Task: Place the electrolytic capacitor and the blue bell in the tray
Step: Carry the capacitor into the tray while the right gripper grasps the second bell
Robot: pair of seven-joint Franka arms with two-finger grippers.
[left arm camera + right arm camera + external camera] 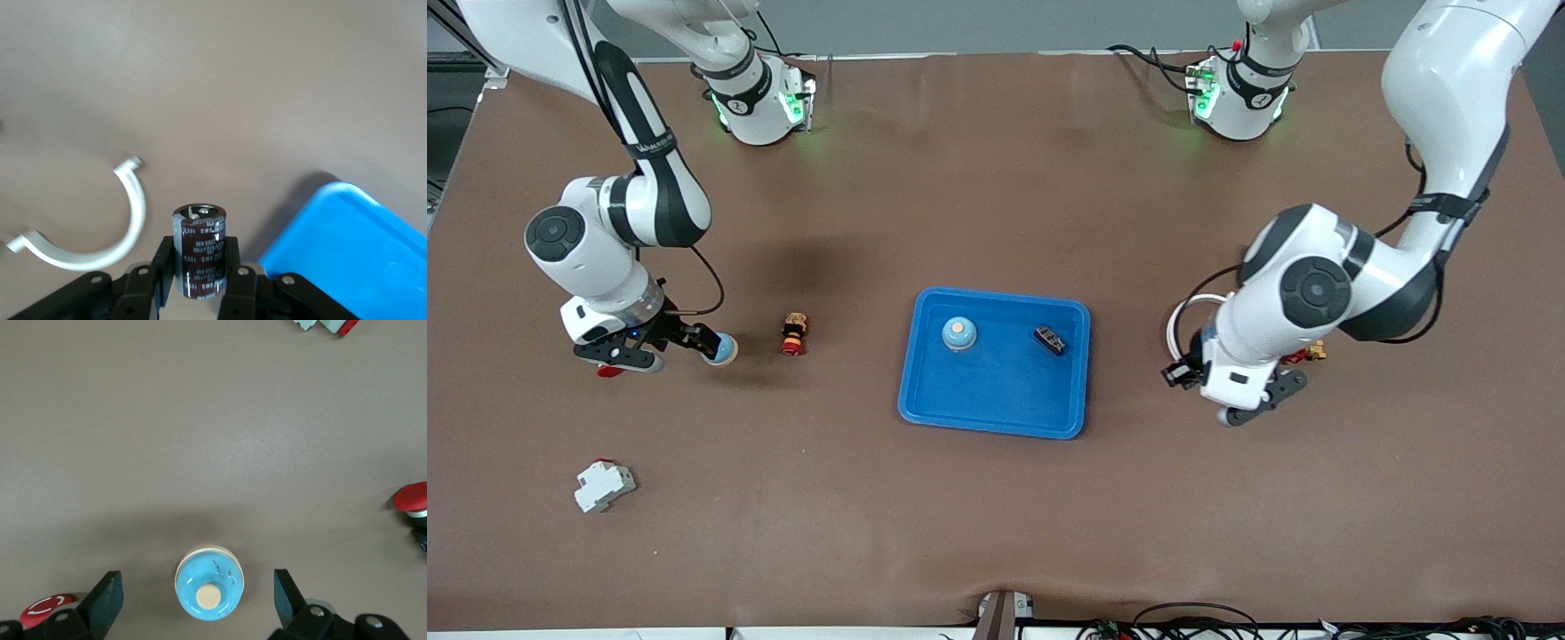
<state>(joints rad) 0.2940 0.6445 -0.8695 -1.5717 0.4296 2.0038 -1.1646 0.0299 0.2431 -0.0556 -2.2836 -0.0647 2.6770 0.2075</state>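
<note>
The bright blue tray (996, 400) lies mid-table and holds a blue bell (959, 333) and a small dark part (1049, 339). My left gripper (1263, 400) hangs over the table beside the tray, toward the left arm's end. It is shut on a dark brown electrolytic capacitor (200, 247), held on its side between its fingers (200, 275); a tray corner (353, 253) shows close by. My right gripper (680, 351) is over a second blue bell (721, 348) toward the right arm's end. Its fingers stand wide open on either side of that bell (209, 584), apart from it.
A white curved plastic piece (100, 233) lies beside the left gripper. A red-capped push button (793, 333) stands between the second bell and the tray. A red disc (43, 607) lies by the right gripper. A white breaker (603, 485) lies nearer the front camera.
</note>
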